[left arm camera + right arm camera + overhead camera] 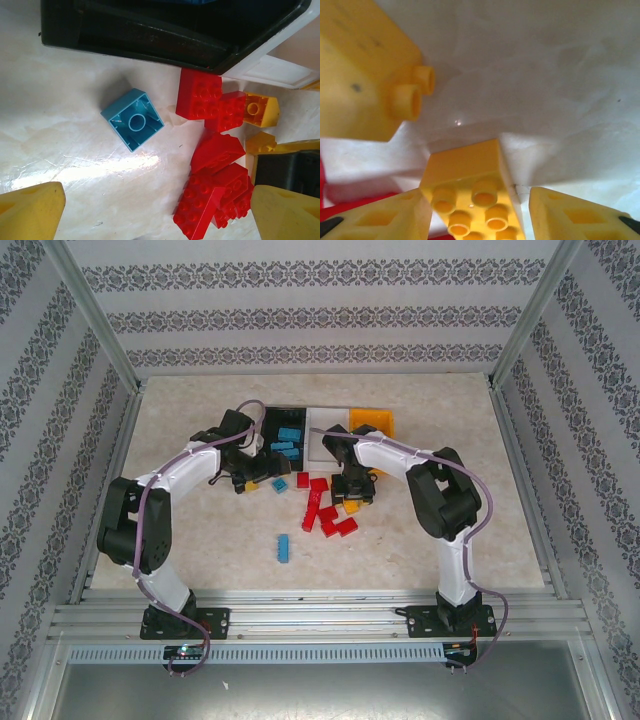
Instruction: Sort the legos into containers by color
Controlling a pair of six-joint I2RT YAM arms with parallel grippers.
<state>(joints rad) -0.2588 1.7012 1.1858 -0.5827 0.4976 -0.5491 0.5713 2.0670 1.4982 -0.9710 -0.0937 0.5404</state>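
Note:
The black [270, 418], white [326, 418] and orange-yellow [372, 420] containers stand in a row at the back. Light blue legos [288, 435] lie in the black one. Red legos [328, 516] are heaped on the table in front. My left gripper [160, 212] is open wide over bare table, with an upturned light blue lego [132, 119] ahead of it and red legos [212, 200] by its right finger. My right gripper [477, 217] is open around a yellow lego [475, 195]. The left finger touches that lego and a gap shows at the right finger. Another yellow lego [365, 70] lies ahead to the left.
A long light blue lego [284, 546] lies alone nearer the arm bases. Two yellow legos [261, 111] lie by the white container's corner [280, 72]. The black container's wall [150, 30] is just beyond the left gripper. Metal rails [320, 615] edge the table.

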